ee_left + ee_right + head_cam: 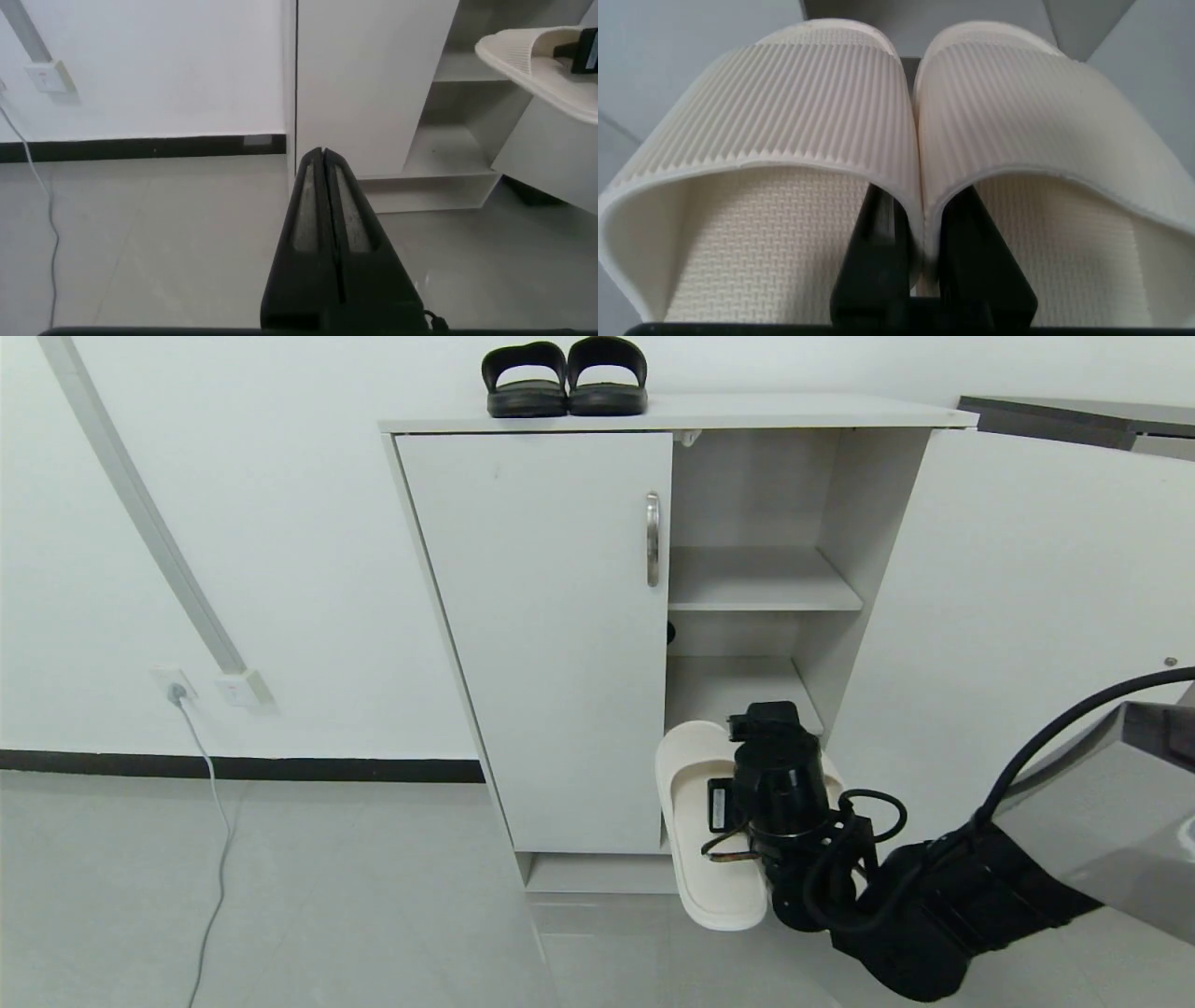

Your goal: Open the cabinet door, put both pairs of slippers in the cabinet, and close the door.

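Left gripper (322,187) hangs low above the floor, its fingers pressed together. Black slippers (565,378) sit on top of the cabinet (532,644). White slippers (695,821) lie side by side, toes towards the open lower shelf, heels outward. Right gripper (915,229) pinches their two inner strap edges from the heel side.

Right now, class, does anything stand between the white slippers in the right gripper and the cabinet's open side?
Nothing visible does. The right gripper holds the white slippers before the open compartment; its door is swung wide, the lower shelf straight behind them.
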`<state>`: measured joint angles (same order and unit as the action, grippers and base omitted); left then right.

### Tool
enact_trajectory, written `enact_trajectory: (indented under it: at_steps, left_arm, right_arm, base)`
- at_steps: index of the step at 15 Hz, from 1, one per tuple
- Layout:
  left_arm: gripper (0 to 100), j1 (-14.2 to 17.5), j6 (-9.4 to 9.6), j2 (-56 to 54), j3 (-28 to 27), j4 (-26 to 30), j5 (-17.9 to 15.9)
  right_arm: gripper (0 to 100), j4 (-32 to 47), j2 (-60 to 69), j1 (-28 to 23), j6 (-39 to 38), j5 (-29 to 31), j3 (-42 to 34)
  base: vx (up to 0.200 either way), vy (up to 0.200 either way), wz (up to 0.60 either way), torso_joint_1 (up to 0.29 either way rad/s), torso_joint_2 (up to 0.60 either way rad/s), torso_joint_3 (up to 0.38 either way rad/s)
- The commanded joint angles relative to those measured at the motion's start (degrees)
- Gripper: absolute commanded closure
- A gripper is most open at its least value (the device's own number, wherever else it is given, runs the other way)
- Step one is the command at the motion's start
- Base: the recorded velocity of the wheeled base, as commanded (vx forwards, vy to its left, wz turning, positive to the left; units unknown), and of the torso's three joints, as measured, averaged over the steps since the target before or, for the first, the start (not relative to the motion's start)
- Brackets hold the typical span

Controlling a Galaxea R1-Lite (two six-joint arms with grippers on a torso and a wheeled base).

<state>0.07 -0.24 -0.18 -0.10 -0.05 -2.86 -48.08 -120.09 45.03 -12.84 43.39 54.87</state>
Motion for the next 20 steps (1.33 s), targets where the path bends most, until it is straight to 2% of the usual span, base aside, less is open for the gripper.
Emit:
enact_trajectory:
  at_steps: [1, 2, 8, 17, 20]
  left_arm:
    - [100, 0.0, -0.02, 0.2, 0.0, 0.0, 0.1]
    - [100, 0.0, -0.02, 0.2, 0.0, 0.0, 0.1]
    - [100, 0.0, -0.11, 0.2, 0.0, 0.0, 0.1]
    - [100, 0.0, -0.2, 0.2, 0.0, 0.0, 0.1]
    - [100, 0.0, -0.02, 0.2, 0.0, 0.0, 0.1]
  right_arm:
    - [100, 0.5, -4.2, 0.0, -0.2, 1.6, 4.3]
    - [100, 0.5, -4.5, -0.2, -0.3, 1.7, 4.4]
    - [100, 0.5, -4.7, -0.3, -0.4, 1.7, 4.1]
    - [100, 0.0, -7.6, -0.7, -0.3, 1.3, 4.4]
    - [100, -0.9, -9.2, -2.1, -0.3, -0.5, 5.4]
  base:
    - [0.0, 0.0, 0.0, 0.0, 0.0, 0.0]
    - [0.0, 0.0, 0.0, 0.0, 0.0, 0.0]
    - [0.0, -0.2, 0.0, 0.002, 0.0, 0.003]
    - [0.0, 0.0, 0.0, 0.0, 0.0, 0.0]
    - [0.0, 0.0, 0.0, 0.0, 0.0, 0.0]
